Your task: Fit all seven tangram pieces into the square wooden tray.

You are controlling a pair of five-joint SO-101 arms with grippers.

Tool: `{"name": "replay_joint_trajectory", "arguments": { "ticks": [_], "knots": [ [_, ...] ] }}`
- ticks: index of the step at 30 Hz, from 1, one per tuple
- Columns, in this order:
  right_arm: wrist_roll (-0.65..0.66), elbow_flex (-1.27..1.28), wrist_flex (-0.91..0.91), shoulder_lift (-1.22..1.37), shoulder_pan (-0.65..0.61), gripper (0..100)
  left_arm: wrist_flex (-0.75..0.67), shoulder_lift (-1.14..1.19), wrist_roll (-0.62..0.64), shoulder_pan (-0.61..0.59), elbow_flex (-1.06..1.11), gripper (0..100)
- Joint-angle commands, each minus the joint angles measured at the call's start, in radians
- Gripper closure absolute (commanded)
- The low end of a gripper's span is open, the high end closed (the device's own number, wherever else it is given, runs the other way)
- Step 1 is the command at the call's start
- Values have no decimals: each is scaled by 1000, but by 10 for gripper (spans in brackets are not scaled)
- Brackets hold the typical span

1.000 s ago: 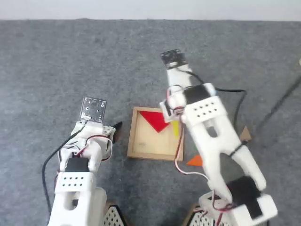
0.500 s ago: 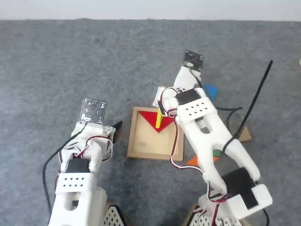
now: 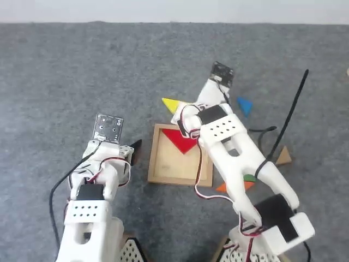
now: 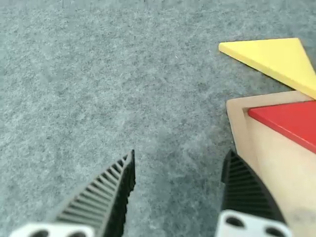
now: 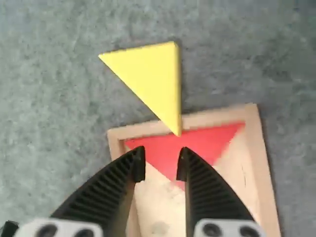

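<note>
The square wooden tray (image 3: pixel 163 173) lies between the arms, with a red triangle (image 3: pixel 182 140) in its far part. A yellow triangle (image 3: pixel 171 103) lies flat on the carpet just beyond the tray's far edge. In the right wrist view the yellow triangle (image 5: pixel 148 79) has one tip on the tray rim (image 5: pixel 114 138). My right gripper (image 5: pixel 160 160) hovers over the red triangle (image 5: pixel 207 140), slightly open and holding nothing. My left gripper (image 4: pixel 180 173) stands wide open over the carpet beside the tray's corner (image 4: pixel 237 123).
A blue piece (image 3: pixel 245 105) lies far right of the tray. An orange piece (image 3: pixel 228 187) and a green piece (image 3: pixel 250 178) show beside the right arm. A tan triangle (image 3: pixel 283 157) sits farther right. Black cables trail on the right.
The right gripper swung from the tray's right side over its far edge with the yellow triangle and let it go. The triangle now lies flat on the carpet. The left arm stayed still.
</note>
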Motion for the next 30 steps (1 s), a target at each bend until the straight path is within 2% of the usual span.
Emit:
{"name": "replay_joint_trajectory", "arguments": {
  "ticks": [1, 3, 5, 7, 10, 14, 21, 25, 30],
  "knots": [
    [381, -84, -96, 45, 42, 898, -21, -15, 5, 3, -8, 720],
    [594, -155, -91, 116, 50, 896, -21, -15, 5, 3, -8, 720],
    [740, -233, -74, 206, 53, 892, -21, -15, 5, 3, -8, 720],
    [844, -334, -44, 306, 54, 876, -21, -15, 5, 3, -8, 720],
    [934, -494, 19, 453, 56, 800, -21, -15, 5, 3, -7, 720],
    [1020, -672, 85, 630, 53, 708, -20, -15, 5, 3, -7, 720],
    [1036, -809, 150, 791, 50, 706, -20, -15, 5, 3, -7, 720],
    [1106, -833, 193, 797, 35, 707, -20, -15, 5, 3, -7, 720],
    [1125, -833, 199, 780, -1, 707, -20, -15, 5, 3, -7, 720]
  ]
}}
